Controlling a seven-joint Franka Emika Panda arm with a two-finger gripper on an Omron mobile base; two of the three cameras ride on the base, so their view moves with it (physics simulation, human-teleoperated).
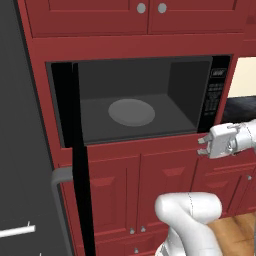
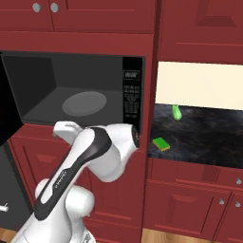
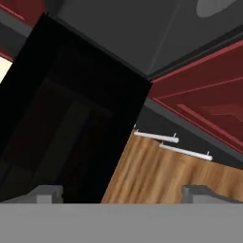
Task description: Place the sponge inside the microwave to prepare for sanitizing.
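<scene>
In the left base view, at about ten o'clock from the arm, the wide built-in black microwave [image 1: 135, 100] stands with its large black door [image 1: 75, 150] swung fully open, baring a grey cavity and a round grey turntable [image 1: 131, 112] with nothing on it; the white two-finger gripper [image 1: 202, 145] hangs just below the keypad strip at three o'clock, jaws apart and holding nothing. In the right base view, the small flat green-and-yellow sponge [image 2: 161, 143] lies on the dark stone counter [image 2: 204, 137] at three o'clock of the oven, near a small green object [image 2: 176, 112] farther back. The hand view looks past the open finger tips [image 3: 47, 193] at the door's black face and wooden floor [image 3: 156, 175]. The step in hand looks to be reaching for the sponge: swing right, come down squarely over its flat top, straddle the short sides, and avoid the cabinet post between.
</scene>
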